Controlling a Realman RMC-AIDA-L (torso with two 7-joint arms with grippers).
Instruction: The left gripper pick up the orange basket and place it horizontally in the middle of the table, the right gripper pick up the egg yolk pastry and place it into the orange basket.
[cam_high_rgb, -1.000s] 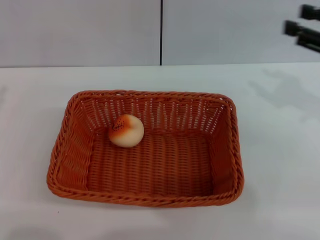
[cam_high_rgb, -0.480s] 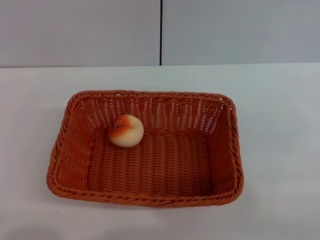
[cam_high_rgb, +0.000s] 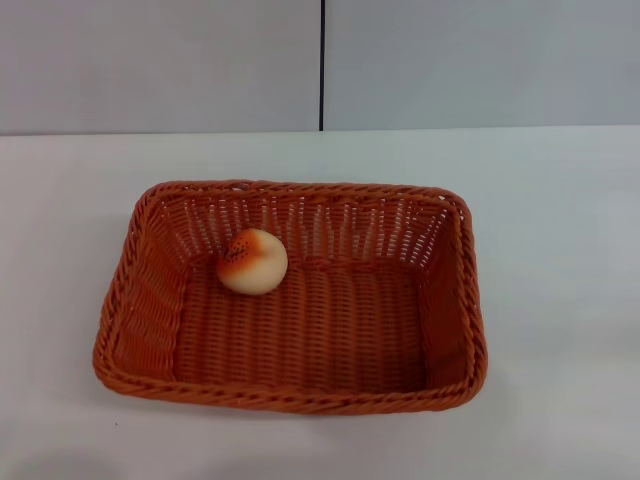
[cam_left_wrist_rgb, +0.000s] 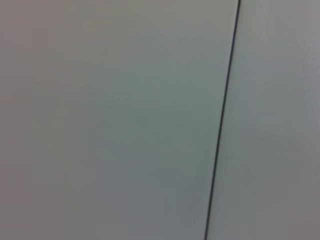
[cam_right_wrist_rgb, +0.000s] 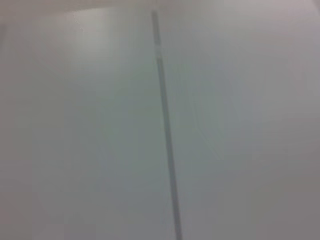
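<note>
The orange basket (cam_high_rgb: 450, 300) lies lengthwise across the middle of the white table (cam_high_rgb: 560, 200) in the head view. Inside it, at the far left of its floor, rests the egg yolk pastry (cam_high_rgb: 252, 261), cream-coloured with a browned speckled top. Neither the left gripper nor the right gripper shows in any view. Both wrist views hold only a plain grey wall panel with a thin dark seam (cam_left_wrist_rgb: 222, 120) (cam_right_wrist_rgb: 166, 130).
A grey wall with a vertical dark seam (cam_high_rgb: 322, 65) rises behind the table's far edge. Bare white tabletop surrounds the basket on all sides.
The right gripper, seen at the upper right edge one second ago, has left the head view. Basket and pastry have not moved.
</note>
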